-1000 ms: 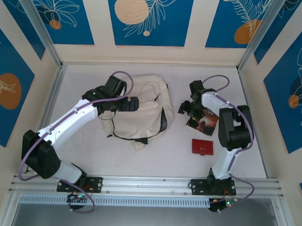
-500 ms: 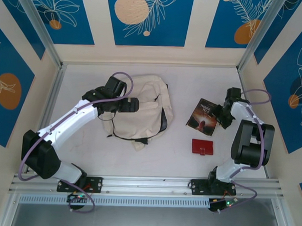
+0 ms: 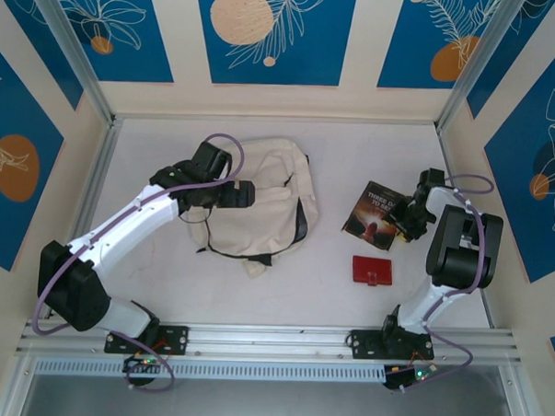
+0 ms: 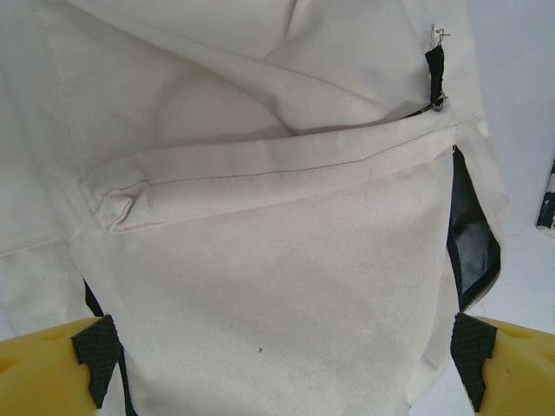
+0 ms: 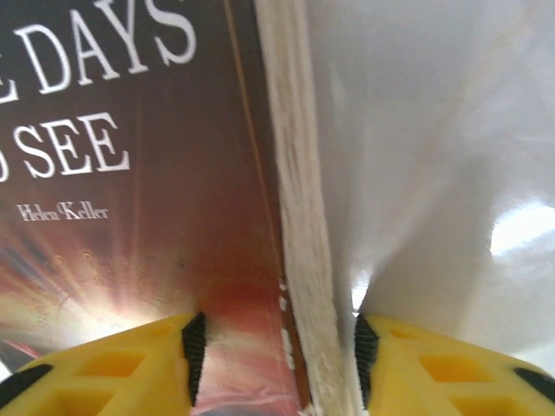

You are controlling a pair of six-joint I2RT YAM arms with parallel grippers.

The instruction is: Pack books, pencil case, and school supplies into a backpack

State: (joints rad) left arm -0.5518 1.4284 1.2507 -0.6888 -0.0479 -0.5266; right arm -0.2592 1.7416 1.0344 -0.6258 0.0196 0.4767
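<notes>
**A:** Where's the book?

**B:** The dark brown book lies flat on the counter, cover up with its white title showing, well to the right of the backpack. The pencil case lies nearer the arm bases, close to the book but apart from it.

**A:** Is anything on the book?

**B:** The right fingers are at its right edge. In the right wrist view they stand spread, one over the cover and the other over bare counter. The page edge runs between them with a gap on each side, so nothing is pinched.

**A:** So which step is this?

**B:** I'd say picking up this book, just short of the grip.

**A:** And the other arm?

**B:** The left fingers hang over the backpack's cream fabric, spread wide and holding nothing. There's a dark strip along the bag's right side, but I can't tell whether it's an opening.

**A:** What does the next move need?

**B:** The book is thin and flat, so one finger probably has to get under that page edge before the fingers close. After that it needs a level carry across to the bag. The bag is soft and slumped, so the left arm may have to hold its mouth open.
</notes>
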